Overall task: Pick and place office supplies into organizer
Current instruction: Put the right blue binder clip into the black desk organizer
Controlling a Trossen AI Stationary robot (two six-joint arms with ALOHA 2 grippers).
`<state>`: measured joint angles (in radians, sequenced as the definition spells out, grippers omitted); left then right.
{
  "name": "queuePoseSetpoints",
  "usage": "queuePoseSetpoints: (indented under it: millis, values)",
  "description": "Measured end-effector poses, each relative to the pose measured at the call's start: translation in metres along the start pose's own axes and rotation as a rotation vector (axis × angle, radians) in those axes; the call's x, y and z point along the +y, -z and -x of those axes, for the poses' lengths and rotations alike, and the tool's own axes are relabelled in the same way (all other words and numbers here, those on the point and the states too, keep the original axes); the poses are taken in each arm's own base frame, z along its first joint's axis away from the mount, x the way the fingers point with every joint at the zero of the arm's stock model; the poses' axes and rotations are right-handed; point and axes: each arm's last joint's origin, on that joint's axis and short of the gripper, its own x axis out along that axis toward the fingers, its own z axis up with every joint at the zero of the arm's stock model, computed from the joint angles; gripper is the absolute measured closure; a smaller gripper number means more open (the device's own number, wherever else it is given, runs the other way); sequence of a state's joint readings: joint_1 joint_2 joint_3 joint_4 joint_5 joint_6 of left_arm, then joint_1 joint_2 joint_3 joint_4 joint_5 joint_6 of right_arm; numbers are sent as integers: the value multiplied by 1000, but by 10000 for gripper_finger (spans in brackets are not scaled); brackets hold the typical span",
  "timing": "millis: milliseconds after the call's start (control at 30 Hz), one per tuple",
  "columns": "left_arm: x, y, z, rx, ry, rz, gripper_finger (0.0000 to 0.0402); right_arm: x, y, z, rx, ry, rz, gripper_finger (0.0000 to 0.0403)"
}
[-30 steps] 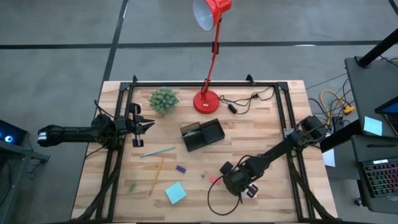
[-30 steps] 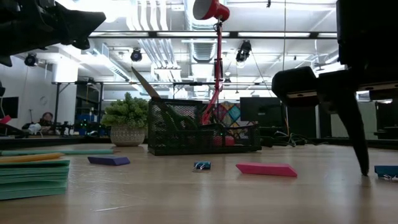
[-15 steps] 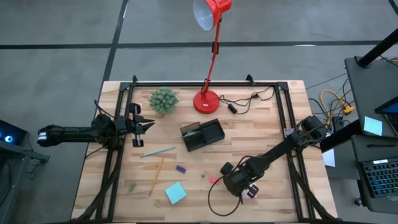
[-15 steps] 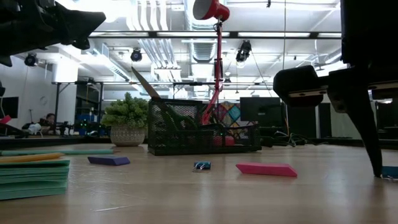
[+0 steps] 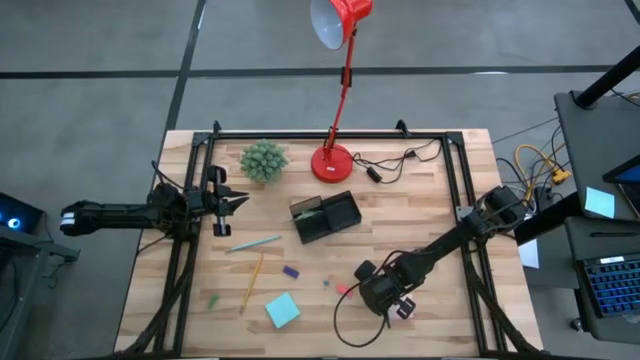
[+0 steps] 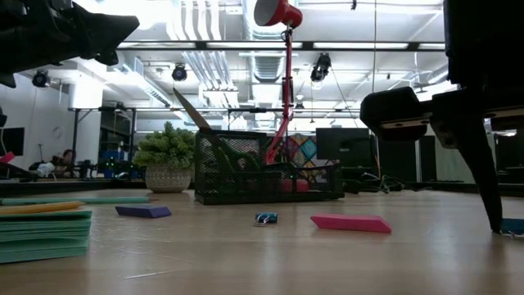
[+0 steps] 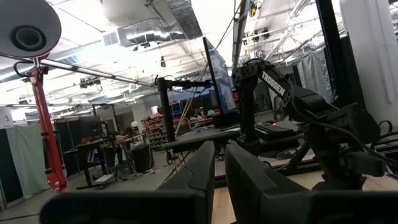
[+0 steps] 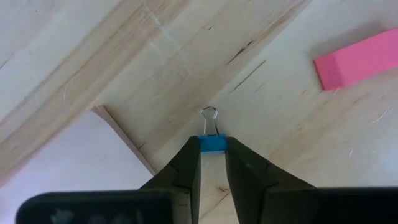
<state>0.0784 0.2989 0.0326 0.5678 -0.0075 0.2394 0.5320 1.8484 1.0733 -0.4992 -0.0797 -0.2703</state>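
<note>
My right gripper [image 5: 392,300] [image 8: 212,163] is low over the table's near right part, shut on a small blue binder clip [image 8: 212,144]. A pink eraser [image 8: 364,56] [image 5: 343,290] lies just beside it, and a pale pad [image 8: 62,174] lies flat next to the clip. The black organizer [image 5: 325,216] [image 6: 246,168] stands mid-table. A teal sticky pad [image 5: 282,310], yellow pencil [image 5: 253,280], pale green pen [image 5: 253,243] and purple eraser [image 5: 290,271] lie on the near left part. My left gripper [image 5: 238,200] [image 7: 219,168] waits above the left side, its fingertips nearly together. My right gripper pinches the binder clip's blue body [image 8: 212,144] between its two fingers, coming steeply from above. The clip's wire handle [image 8: 209,115] sticks out past the fingertips. In the low view the clip [image 6: 513,225] is down at the tabletop beside one finger [image 6: 483,188].
A red desk lamp [image 5: 333,160] and a small green spiky plant [image 5: 264,160] stand at the far edge, with a black cable [image 5: 390,165] beside the lamp. Another small clip [image 5: 326,283] lies near the pink eraser. Black frame rails [image 5: 460,180] run along both table sides.
In the low view, my right gripper's visible finger has shifted toward the table's right, up against the blue clip. Nothing else has moved.
</note>
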Motion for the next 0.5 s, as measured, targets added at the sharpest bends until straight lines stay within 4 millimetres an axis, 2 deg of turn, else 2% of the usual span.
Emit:
queuePoseSetpoints:
  millis: [233, 500]
  values:
    - [0, 0, 0, 0, 0, 0, 379, -4, 0, 12, -4, 111, -2, 347]
    - [0, 0, 0, 0, 0, 0, 379, -13, 1, 15, 13, 229, -4, 347]
